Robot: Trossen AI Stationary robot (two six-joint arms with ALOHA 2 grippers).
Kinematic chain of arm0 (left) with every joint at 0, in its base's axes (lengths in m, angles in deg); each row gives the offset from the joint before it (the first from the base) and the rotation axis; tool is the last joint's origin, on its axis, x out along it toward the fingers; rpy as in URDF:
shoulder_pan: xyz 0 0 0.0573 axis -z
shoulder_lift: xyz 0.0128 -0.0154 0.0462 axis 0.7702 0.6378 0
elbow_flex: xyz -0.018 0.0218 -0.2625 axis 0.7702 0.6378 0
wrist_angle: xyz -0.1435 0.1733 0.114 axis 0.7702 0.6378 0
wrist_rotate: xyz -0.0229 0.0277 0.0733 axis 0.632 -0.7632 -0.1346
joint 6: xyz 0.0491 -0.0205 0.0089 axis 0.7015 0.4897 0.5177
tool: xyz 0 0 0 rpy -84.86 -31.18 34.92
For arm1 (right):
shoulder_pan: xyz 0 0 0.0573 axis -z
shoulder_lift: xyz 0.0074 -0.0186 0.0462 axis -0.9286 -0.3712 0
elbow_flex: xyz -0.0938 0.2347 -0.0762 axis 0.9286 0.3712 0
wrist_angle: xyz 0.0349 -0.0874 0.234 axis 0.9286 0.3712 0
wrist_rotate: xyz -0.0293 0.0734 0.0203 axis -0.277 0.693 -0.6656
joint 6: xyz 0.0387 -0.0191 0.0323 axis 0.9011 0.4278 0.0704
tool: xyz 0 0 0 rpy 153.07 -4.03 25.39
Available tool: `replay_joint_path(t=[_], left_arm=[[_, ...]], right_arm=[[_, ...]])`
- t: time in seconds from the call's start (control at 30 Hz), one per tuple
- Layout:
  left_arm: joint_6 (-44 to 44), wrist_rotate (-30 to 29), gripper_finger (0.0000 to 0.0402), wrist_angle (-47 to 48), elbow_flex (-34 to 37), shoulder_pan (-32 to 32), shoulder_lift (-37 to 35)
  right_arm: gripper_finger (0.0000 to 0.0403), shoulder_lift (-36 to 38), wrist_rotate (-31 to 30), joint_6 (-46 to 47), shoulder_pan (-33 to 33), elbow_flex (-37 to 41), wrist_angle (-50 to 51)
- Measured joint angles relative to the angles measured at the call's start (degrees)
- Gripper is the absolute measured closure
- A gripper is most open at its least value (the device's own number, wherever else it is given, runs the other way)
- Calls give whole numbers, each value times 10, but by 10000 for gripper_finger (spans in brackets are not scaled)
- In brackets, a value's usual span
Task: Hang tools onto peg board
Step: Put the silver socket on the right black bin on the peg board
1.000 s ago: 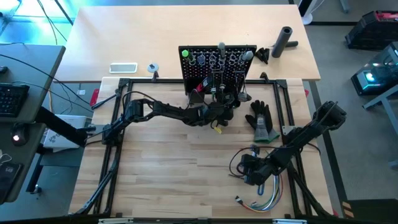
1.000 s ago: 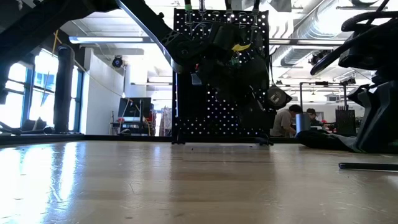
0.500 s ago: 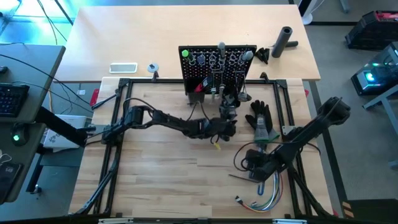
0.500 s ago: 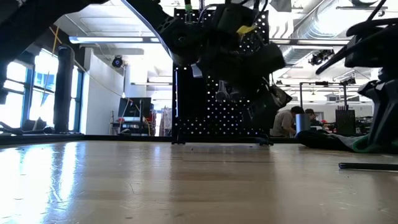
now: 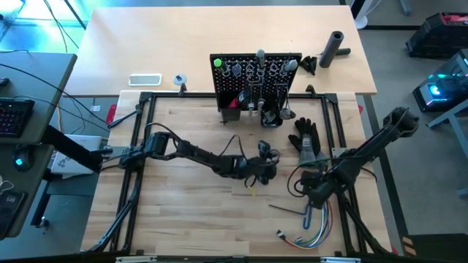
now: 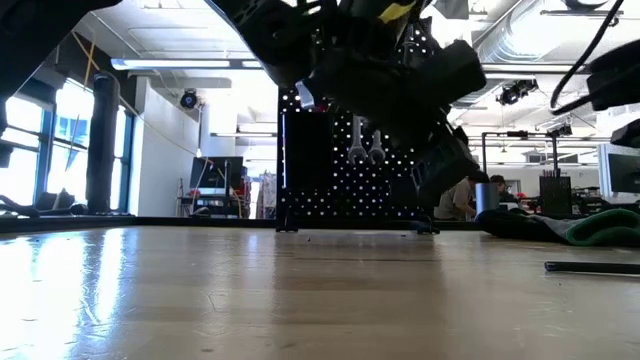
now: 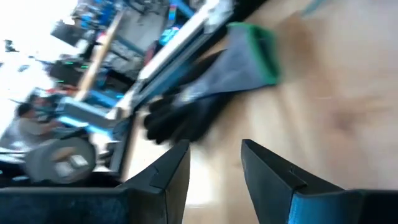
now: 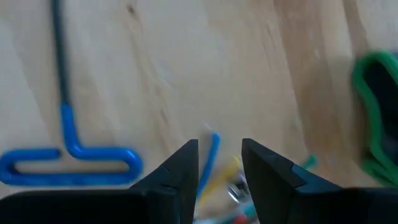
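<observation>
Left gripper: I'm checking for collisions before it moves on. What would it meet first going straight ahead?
Probably the black glove: it lies just ahead of the open, empty left gripper, though depth is unclear.

We find no text, label, brand, number or sign that we can read in any of these views. The black upright perforated peg board [image 5: 256, 80] shows us only its holes, hooks and hanging tools, with no lettering we can make out. The small white flat rectangular object [image 5: 145, 79] on the pale wooden table [image 5: 183, 36] bears no marks we can read. The black glove with a green cuff [image 7: 211, 87] shows no print in the left wrist view, and the blue-handled hex key [image 8: 65, 146] shows none in the right wrist view.
</observation>
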Motion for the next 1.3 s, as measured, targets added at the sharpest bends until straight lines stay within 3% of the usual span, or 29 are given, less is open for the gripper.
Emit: replay_joint_path(t=[0.2, 0.6, 0.9, 1.3], left_arm=[[-66, 68, 263, 54, 0, 26, 0], [-146, 142, 268, 84, 0, 38, -1], [-160, 146, 268, 105, 0, 38, -1], [-166, 146, 268, 107, 0, 38, -1]], right_arm=[[283, 9, 26, -21, -6, 0, 68], [283, 7, 29, -68, -15, 3, 60], [283, 7, 57, -52, -15, 46, 23], [297, 7, 39, -51, -15, 50, 22]])
